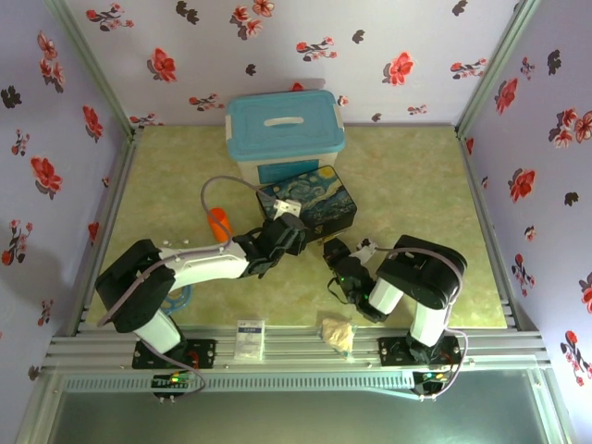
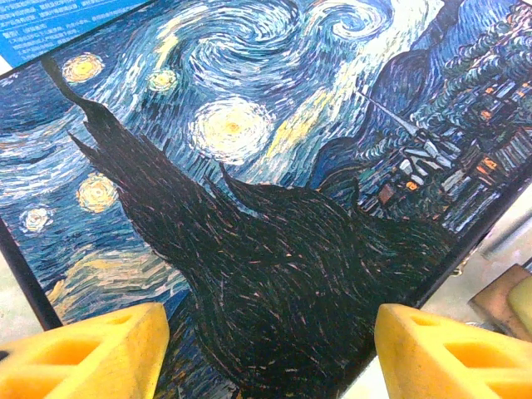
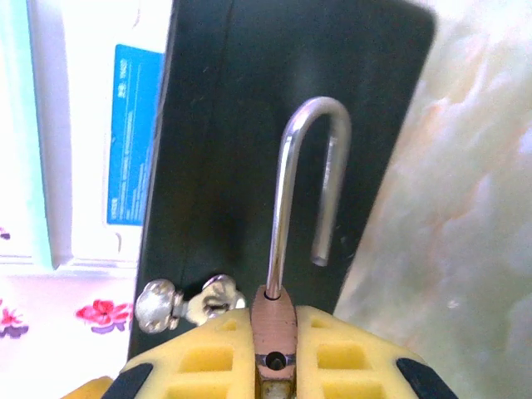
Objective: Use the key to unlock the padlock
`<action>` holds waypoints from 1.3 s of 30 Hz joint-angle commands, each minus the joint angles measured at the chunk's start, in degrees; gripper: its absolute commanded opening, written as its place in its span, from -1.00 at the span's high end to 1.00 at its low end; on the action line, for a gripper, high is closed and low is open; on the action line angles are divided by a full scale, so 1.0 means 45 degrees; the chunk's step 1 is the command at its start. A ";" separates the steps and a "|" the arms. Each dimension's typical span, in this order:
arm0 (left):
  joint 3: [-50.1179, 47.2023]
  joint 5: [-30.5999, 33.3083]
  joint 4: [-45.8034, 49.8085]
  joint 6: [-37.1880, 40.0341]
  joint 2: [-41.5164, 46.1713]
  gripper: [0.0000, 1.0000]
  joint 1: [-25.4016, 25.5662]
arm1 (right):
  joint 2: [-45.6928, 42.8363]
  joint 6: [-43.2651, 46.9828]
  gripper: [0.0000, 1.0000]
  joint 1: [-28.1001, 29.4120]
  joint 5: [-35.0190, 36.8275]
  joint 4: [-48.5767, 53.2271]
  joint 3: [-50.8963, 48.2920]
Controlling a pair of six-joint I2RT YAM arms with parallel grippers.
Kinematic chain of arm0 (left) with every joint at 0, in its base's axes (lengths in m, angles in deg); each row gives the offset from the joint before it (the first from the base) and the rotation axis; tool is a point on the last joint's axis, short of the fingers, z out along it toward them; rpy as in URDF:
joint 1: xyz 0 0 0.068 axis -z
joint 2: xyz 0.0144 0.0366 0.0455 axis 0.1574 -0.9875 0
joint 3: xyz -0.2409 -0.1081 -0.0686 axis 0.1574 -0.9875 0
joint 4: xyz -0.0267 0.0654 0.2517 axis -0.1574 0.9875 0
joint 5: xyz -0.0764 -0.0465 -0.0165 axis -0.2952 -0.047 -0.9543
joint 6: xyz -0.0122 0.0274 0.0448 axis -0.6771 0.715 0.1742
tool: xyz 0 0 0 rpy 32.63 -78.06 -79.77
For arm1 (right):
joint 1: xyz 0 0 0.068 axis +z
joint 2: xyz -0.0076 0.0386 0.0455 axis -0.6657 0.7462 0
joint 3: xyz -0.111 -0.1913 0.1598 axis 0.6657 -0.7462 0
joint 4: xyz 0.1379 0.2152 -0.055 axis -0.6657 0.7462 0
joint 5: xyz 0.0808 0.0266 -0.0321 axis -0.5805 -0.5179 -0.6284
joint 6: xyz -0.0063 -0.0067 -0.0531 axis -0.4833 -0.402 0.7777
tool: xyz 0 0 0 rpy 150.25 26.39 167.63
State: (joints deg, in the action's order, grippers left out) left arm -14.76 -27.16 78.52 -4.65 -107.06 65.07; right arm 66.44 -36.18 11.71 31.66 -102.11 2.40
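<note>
Body of the padlock mostly buried between the pads of the right pincer; just its top end and shackle stand clear. Small silvery bits beside it, blurred, what they are cannot tell. Painted box fills most of the left wrist view. Left pincer fingers cut by the bottom edge. In the top view, padlock too small to make out.

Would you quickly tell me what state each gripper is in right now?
Left gripper: open, facing the painted box, holding nothing.
Right gripper: closed on the padlock.
</note>
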 commanded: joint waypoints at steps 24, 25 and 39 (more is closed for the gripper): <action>-0.0134 -0.0389 0.2906 0.2269 0.0913 -0.45 -0.0498 | -0.9226 0.6490 1.00 -0.5353 -1.2109 1.6321 0.0966; -0.0124 -0.0506 0.2836 0.2464 0.0997 -0.45 -0.0511 | -0.9234 0.6829 1.00 -0.5566 -1.2585 1.6776 0.1157; -0.0108 -0.1051 0.3773 0.1928 0.3827 -0.74 -0.0374 | -0.8219 0.9158 1.00 -0.7078 -1.4666 2.0238 0.1921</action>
State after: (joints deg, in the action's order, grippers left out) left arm -15.00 -30.09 93.60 6.04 -92.59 63.05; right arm 28.80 1.61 -19.74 -32.69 -15.75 10.20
